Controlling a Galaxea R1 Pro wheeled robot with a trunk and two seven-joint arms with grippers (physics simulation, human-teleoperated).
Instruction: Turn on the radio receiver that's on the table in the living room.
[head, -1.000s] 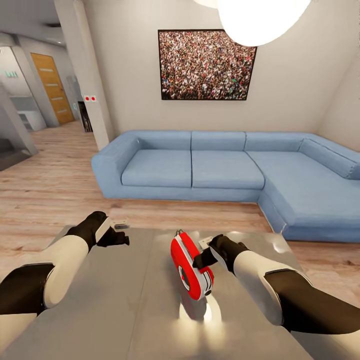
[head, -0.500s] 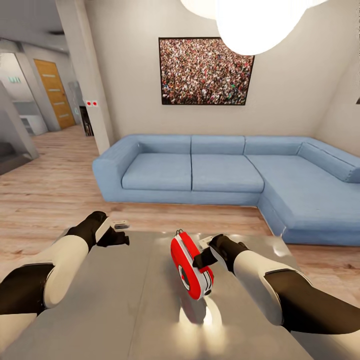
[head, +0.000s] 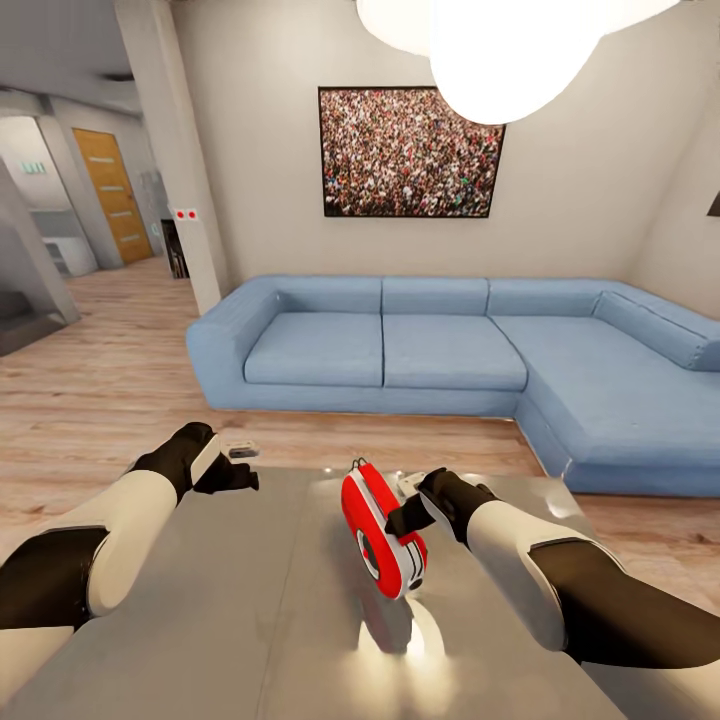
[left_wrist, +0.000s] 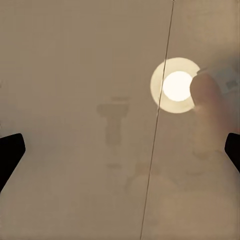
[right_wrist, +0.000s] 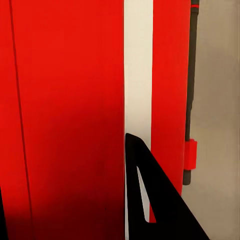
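Radio on edge at the table's middle, our grippers flanking it.

Our left gripper hovers spread wide over the table; the radio receiver stands tilted, dial partly hidden; our right gripper touches it, its spread unclear.

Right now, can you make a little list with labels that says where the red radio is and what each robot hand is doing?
room: living room with a blue sofa, a crowd picture and a white lamp
radio receiver: red with white trim, standing on edge on the table
dial: centre looks red
right gripper: pressed up against the radio's side; open or shut, cannot tell
left gripper: open, above the bare table top, apart from the radio
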